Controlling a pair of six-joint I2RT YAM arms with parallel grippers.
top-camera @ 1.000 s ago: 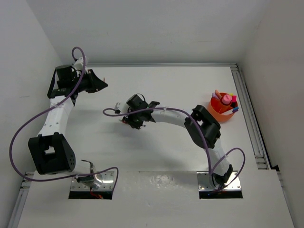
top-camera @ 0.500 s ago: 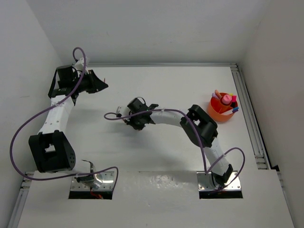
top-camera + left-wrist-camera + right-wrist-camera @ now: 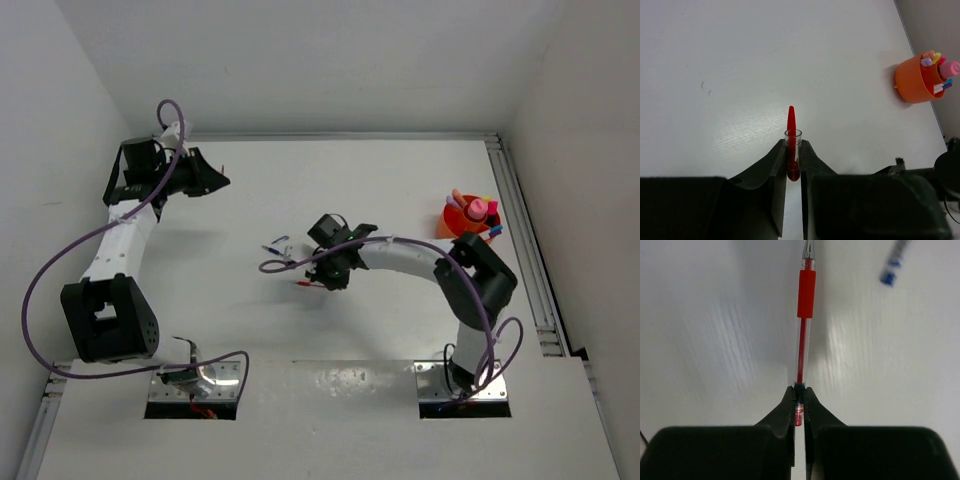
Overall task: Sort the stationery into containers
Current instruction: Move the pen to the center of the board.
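My right gripper is shut on the tail end of a red pen, which points away over the white table. In the top view the right gripper is mid-table with the red pen sticking out to its left. My left gripper is shut on a small clear pen cap with a red tip. In the top view the left gripper is at the far left. The orange bowl stands at the right and holds several markers and a pink-capped bottle. The bowl also shows in the left wrist view.
A blue pen lies on the table just left of and beyond the right gripper, blurred in the right wrist view. A metal rail runs along the table's right edge. White walls close in on the left, back and right.
My right gripper has swung to the right and nearer with the red pen in it, uncovering the blue pen on the table. The left arm has barely moved.
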